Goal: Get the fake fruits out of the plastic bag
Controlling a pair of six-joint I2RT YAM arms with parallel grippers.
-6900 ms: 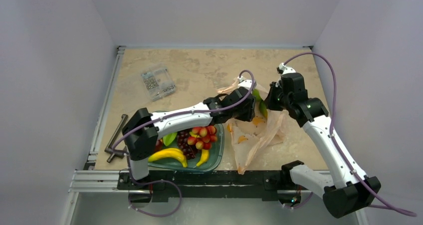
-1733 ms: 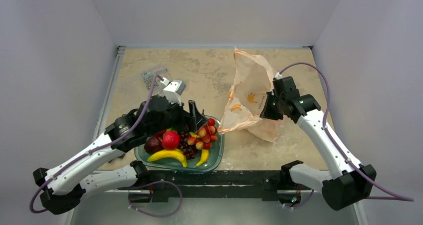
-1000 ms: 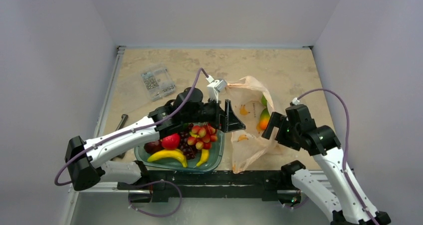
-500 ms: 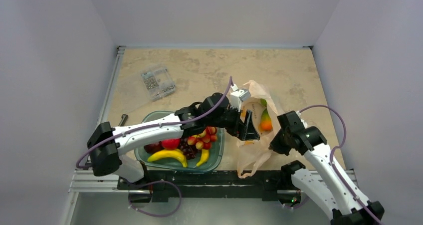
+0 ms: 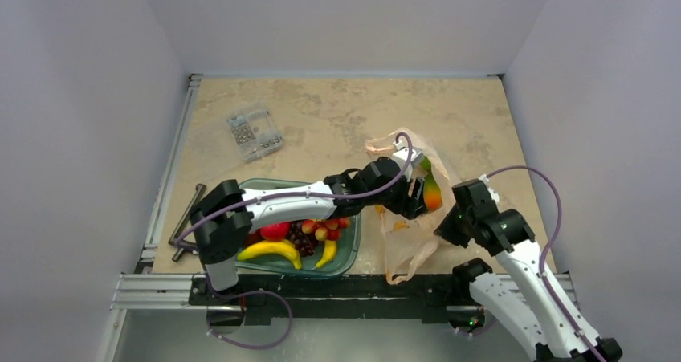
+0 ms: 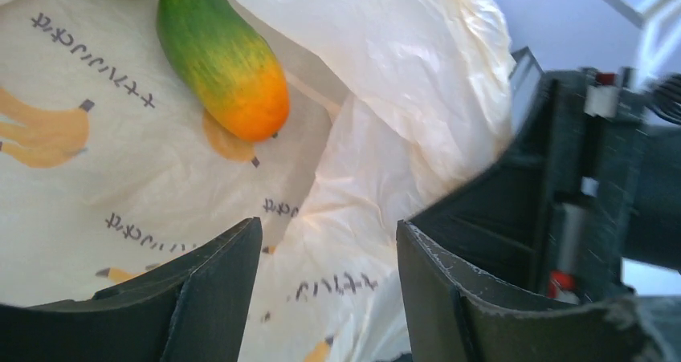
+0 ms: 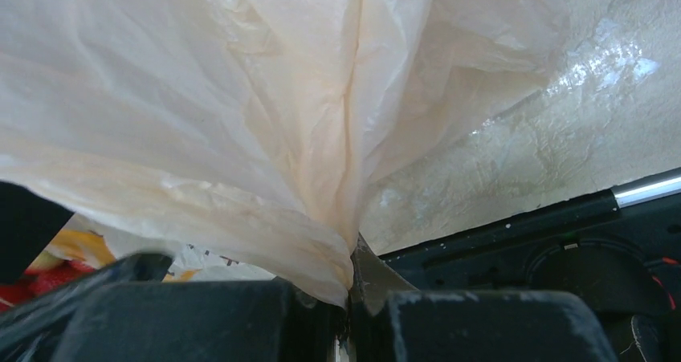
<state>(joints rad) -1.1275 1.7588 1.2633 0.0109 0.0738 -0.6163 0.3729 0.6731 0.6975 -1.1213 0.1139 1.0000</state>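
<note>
Pinches film of the plastic bag (image 7: 241, 121) in the right hand (image 7: 350, 291). Hovers with the left hand (image 6: 328, 235) spread inside the bag mouth, nearer the green-orange piece (image 6: 223, 57) lying within, ahead and leftward, long axis slanting, orange end toward the gap.

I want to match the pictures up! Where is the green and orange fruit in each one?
Top external: the green-orange fruit sits in the open plastic bag, right of centre.
Left wrist: upper left, lying on the bag's printed inside.
Right wrist: not in it.
Shared landmark: the plastic bag, lower right of centre on top, filling the left wrist view and the right wrist view.
</note>
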